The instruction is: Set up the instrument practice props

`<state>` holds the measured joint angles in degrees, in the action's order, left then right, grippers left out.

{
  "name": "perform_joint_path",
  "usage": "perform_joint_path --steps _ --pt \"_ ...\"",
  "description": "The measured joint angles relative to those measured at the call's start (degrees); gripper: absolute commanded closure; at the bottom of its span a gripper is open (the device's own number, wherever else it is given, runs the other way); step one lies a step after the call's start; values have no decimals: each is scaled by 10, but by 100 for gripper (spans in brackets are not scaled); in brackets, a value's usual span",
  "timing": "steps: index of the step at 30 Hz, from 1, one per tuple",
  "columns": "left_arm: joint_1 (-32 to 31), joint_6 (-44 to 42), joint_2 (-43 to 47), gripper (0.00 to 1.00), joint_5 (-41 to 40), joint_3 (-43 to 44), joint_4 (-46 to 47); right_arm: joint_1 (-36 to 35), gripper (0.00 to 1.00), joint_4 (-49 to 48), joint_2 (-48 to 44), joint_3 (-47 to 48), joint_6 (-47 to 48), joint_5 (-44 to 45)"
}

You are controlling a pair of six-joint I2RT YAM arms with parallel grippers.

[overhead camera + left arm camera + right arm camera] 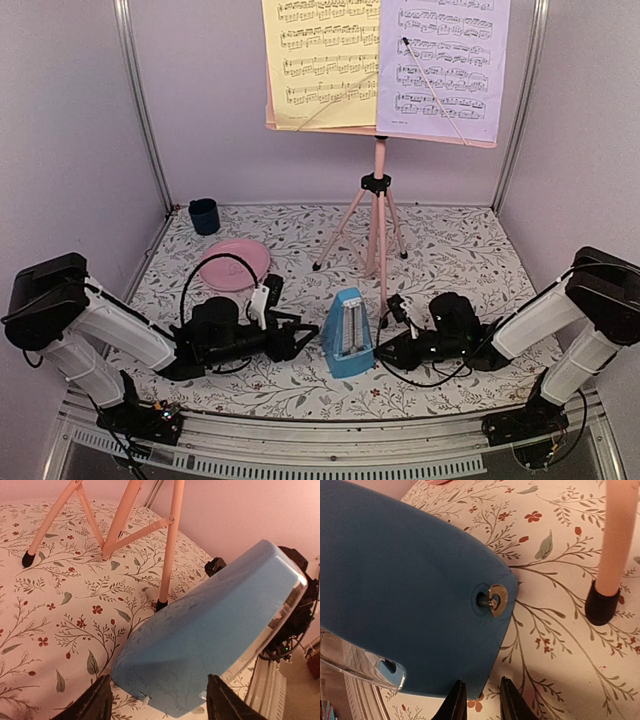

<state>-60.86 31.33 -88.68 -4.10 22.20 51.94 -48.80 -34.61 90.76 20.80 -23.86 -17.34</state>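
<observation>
The blue pyramid metronome (348, 335) stands upright on the floral cloth, front of centre. My left gripper (305, 335) reaches it from the left. In the left wrist view its fingertips (97, 700) sit against both lower corners of the metronome (210, 630), open at its base. My right gripper (385, 350) is at its right side. There the right gripper (481, 700) stands narrowly open at the metronome's (395, 580) bottom corner, below the winding key (496, 599). Behind, the pink music stand (378, 200) holds the yellow sheet (320, 60) and the lavender sheet (445, 60).
A round pink plate (235, 263) lies at the left, with a small dark blue cup (204, 215) behind it near the back wall. The stand's tripod legs (170, 545) spread just behind the metronome, and one black foot (602, 605) lies close to my right gripper.
</observation>
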Motion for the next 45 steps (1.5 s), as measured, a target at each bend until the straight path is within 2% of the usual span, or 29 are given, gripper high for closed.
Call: perform_joint_path --steps 3,13,18,22,29,38,40,45 --pt "3 5 9 31 4 -7 -1 -18 76 -42 19 -1 -10 -5" --pt "7 -7 129 10 -17 -31 -51 -97 74 -148 105 21 -55 -16" --pt "-33 -27 142 3 -63 -26 -92 -111 71 -195 109 22 -68 -13" --pt "-89 -44 142 1 -107 -26 -103 -112 68 -220 73 -23 -70 1" --pt "-146 -55 84 1 -191 33 -123 -112 46 -221 -21 -89 -70 43" --pt "-158 -56 -2 1 -297 147 -185 -91 13 -160 -95 -90 -62 73" --pt "-159 -56 -10 1 -309 159 -193 -81 12 -149 -106 -90 -61 76" --pt "-162 -49 -39 9 -335 189 -220 -70 12 -131 -116 -90 -54 83"
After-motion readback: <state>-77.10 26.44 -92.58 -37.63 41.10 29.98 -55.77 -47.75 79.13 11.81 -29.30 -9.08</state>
